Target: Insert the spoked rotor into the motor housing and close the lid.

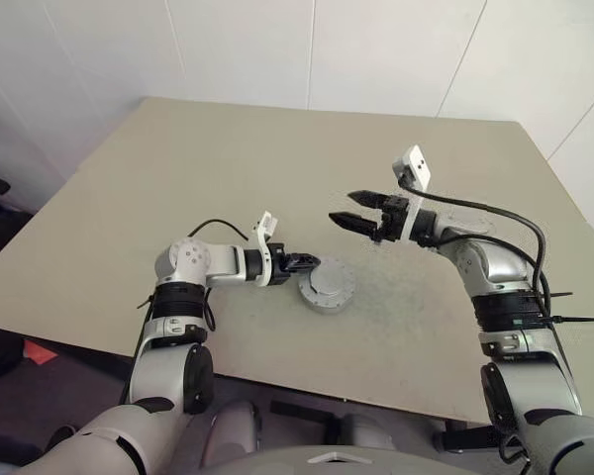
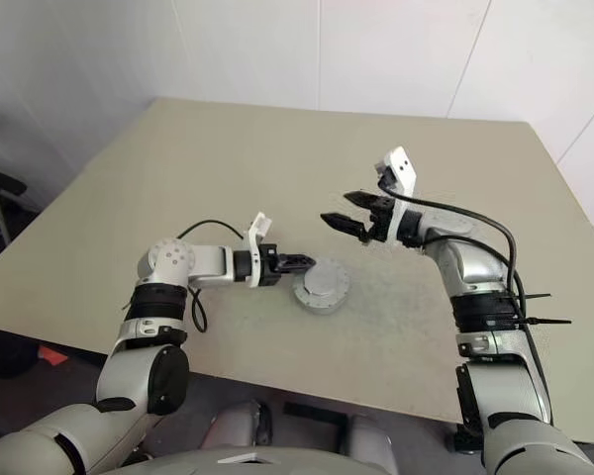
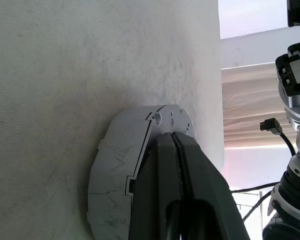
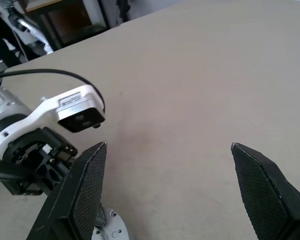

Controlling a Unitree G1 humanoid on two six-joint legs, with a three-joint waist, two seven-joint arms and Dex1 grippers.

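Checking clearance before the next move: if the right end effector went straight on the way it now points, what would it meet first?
Nothing nearby, probably: the open right end effector points left above the bare table, past the closed lid. Depth is unclear.

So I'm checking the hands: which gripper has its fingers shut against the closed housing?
The left gripper: its fingers are shut, tips at the lid of the motor housing. The right gripper is wide open, raised clear of the table.

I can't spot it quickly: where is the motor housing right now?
The motor housing, lid closed, sits on the table near its front edge, centre, beside the left gripper.
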